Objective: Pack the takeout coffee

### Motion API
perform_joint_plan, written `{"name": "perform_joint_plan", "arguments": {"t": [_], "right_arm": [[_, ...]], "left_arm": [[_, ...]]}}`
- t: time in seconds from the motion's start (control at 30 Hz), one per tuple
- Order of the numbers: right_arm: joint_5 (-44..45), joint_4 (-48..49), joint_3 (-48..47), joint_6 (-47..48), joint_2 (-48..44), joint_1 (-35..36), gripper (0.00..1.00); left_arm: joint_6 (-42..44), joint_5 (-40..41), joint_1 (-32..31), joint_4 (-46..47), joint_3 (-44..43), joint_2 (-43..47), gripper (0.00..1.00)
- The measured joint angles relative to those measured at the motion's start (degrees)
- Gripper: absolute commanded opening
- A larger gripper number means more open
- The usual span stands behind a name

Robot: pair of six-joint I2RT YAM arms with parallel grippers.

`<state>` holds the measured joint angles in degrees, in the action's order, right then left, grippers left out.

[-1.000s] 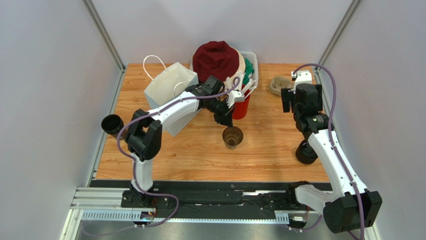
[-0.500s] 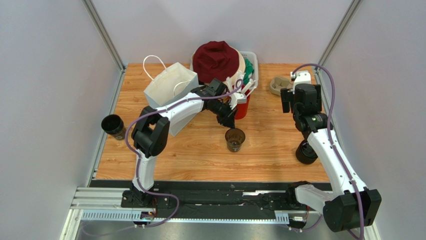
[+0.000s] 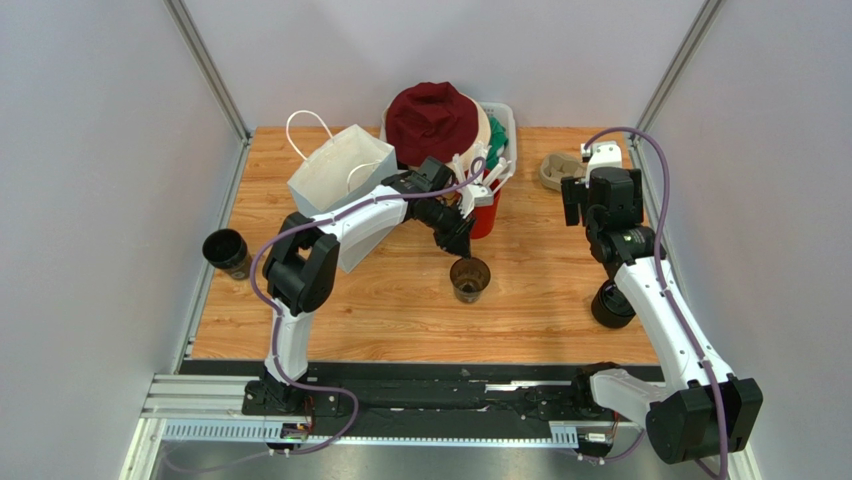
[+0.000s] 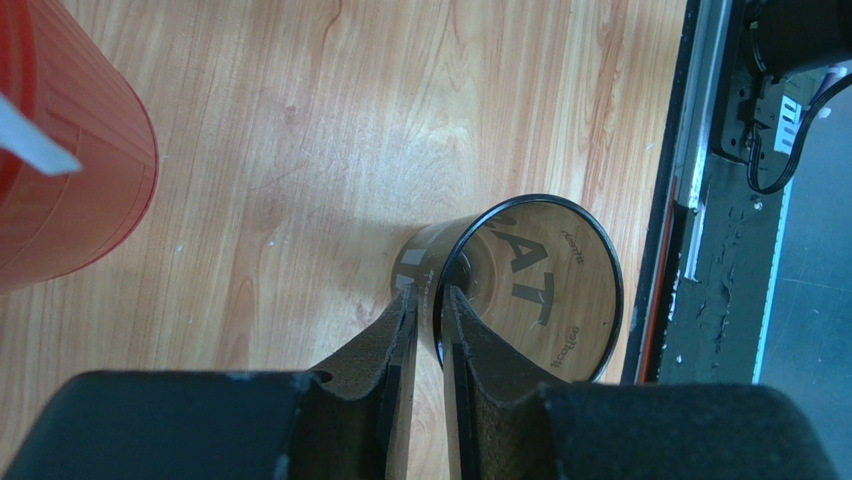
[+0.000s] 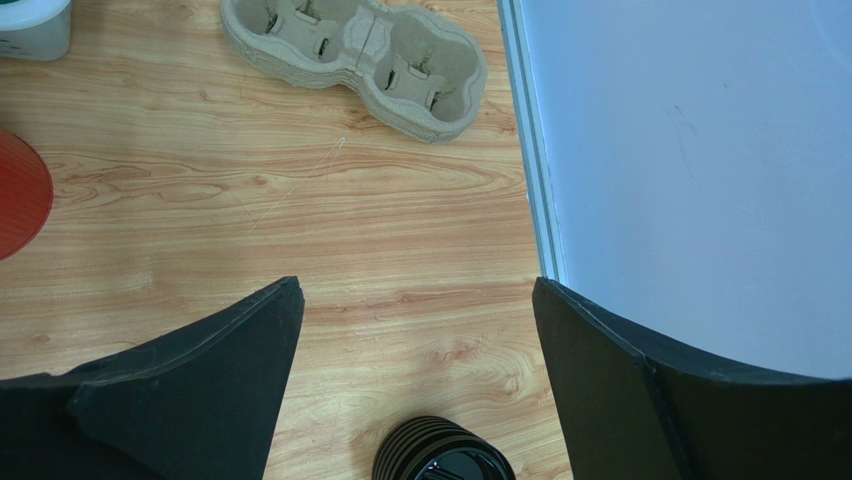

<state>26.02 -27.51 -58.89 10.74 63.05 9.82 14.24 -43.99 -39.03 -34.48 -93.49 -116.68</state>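
Observation:
The takeout coffee (image 3: pixel 469 278) is a small dark brown cup standing upright and lidless at mid-table. In the left wrist view I look down into the cup (image 4: pixel 545 290), which has lettering on its wall. My left gripper (image 4: pixel 425 295) straddles the near rim with one finger outside and one inside. Its jaws are a narrow way apart, with a thin gap to the wall. My right gripper (image 5: pixel 415 290) hangs wide open and empty over the table's right side.
A white paper bag (image 3: pixel 335 175) stands at the back left, and a red cup (image 3: pixel 483 215) sits just behind the coffee. A basket (image 3: pixel 506 125) holds a maroon hat. A cardboard cup carrier (image 5: pixel 355 50) lies far right. A black ringed item (image 3: pixel 612 303) sits by the right arm. An all-black cup (image 3: pixel 225 250) stands at the left edge.
The left arm dropped and shifted the cup slightly right and nearer, setting it on the table. Its jaws have eased apart from the cup's wall. The right arm has not moved.

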Motion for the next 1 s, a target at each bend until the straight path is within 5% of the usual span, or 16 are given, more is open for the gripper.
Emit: {"name": "perform_joint_plan", "arguments": {"t": [0.3,0.53,0.67,1.0], "right_arm": [[-0.04,0.00,0.00,0.00,0.00,0.00,0.91],[-0.17,0.00,0.00,0.00,0.00,0.00,0.92],[-0.57,0.00,0.00,0.00,0.13,0.00,0.95],[-1.53,-2.89,-0.11,2.67,0.26,-0.26,0.93]], "left_arm": [[-0.11,-1.05,0.00,-0.02,0.13,2.29,0.41],[-0.46,-1.53,0.00,-0.13,0.46,6.99,0.68],[-0.17,-1.49,0.00,-0.57,1.22,9.99,0.94],[2.03,2.86,0.81,-5.22,2.73,24.46,0.96]]}}
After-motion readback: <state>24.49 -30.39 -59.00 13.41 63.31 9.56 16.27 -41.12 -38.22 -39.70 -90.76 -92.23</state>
